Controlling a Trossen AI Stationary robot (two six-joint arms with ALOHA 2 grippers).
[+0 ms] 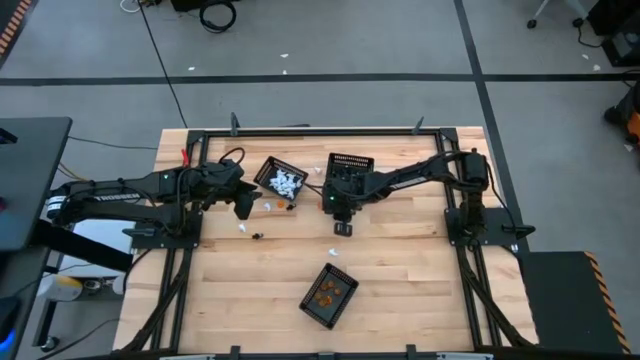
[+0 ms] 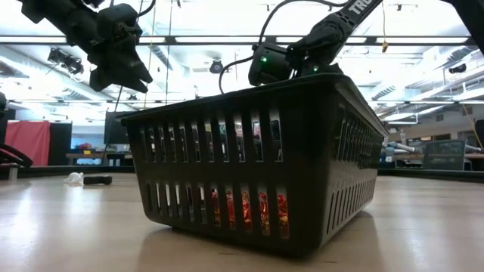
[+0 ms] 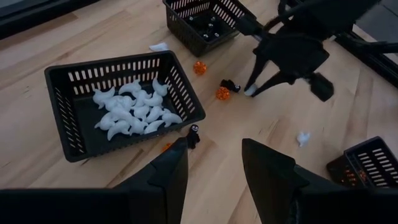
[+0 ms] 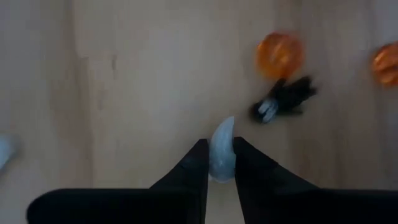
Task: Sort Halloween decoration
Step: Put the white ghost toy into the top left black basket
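Between the right gripper's [image 4: 221, 163] dark fingers, a small white curved ghost trinket [image 4: 222, 151] is clamped just above the pale wooden table [image 4: 124, 93].
An orange pumpkin bead [image 4: 279, 55] and a black trinket [image 4: 284, 98] lie nearby; the left gripper [image 3: 214, 165], fingers apart, is held beside the black mesh basket of white ghosts [image 3: 118, 102].

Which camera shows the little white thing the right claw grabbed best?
The right wrist view: the white trinket sits pinched in the right gripper. The left wrist view shows it far off, tiny; the high and low views don't show it.
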